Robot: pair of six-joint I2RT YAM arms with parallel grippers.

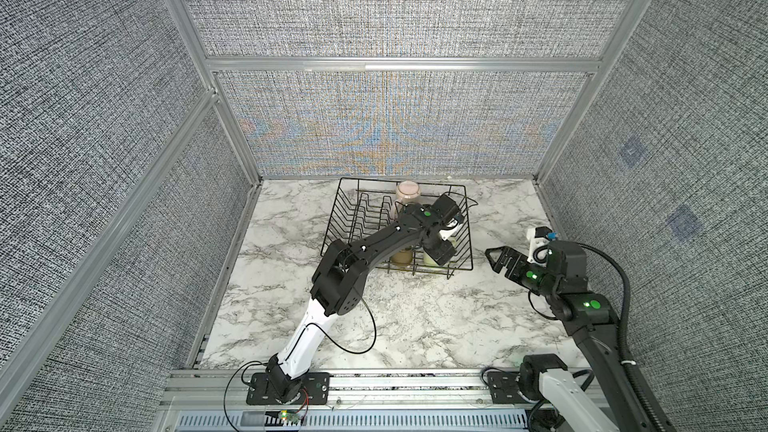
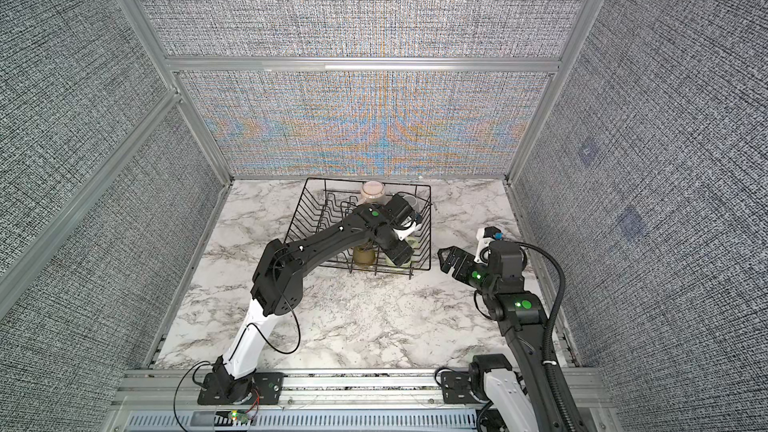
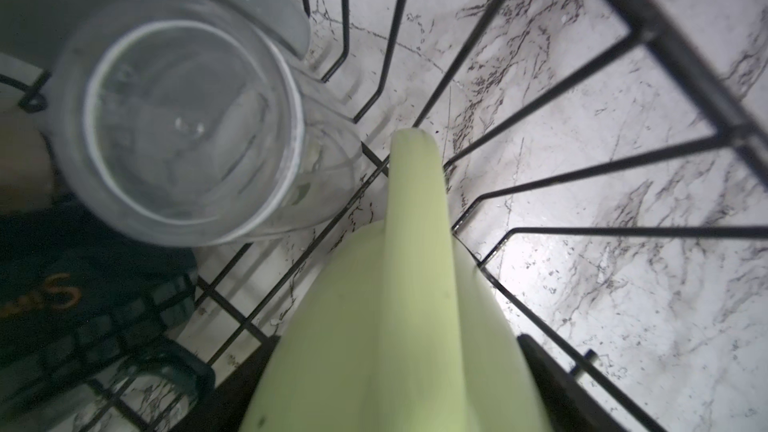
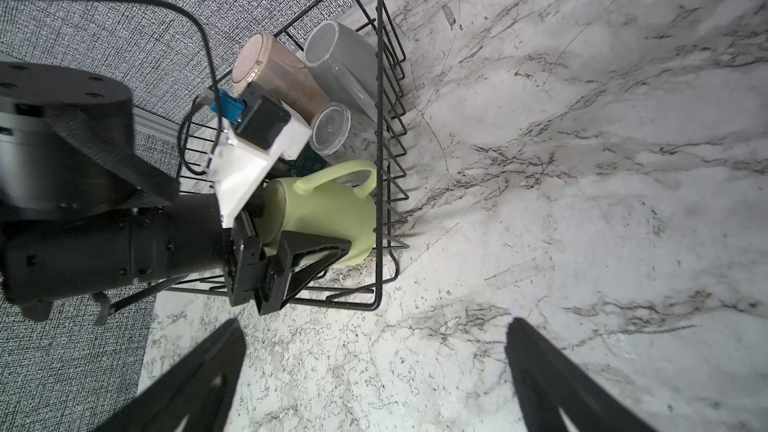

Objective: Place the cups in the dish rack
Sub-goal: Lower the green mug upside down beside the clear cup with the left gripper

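Left gripper [image 4: 309, 243] around yellow-green mug [image 4: 332, 205] — in dish rack [image 4: 379, 160], beside clear tumbler [image 4: 332, 132]

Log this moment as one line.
left gripper: at green mug in rack, grip unclear | right gripper: open, empty, beside rack

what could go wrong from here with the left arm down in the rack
1. The left gripper has a finger along the yellow-green mug, which lies tilted against the dish rack's side wires. Pulling back could drag the mug along or catch a finger on a wire.
2. The clear tumbler sits close beside that mug, so a sideways move might knock it.
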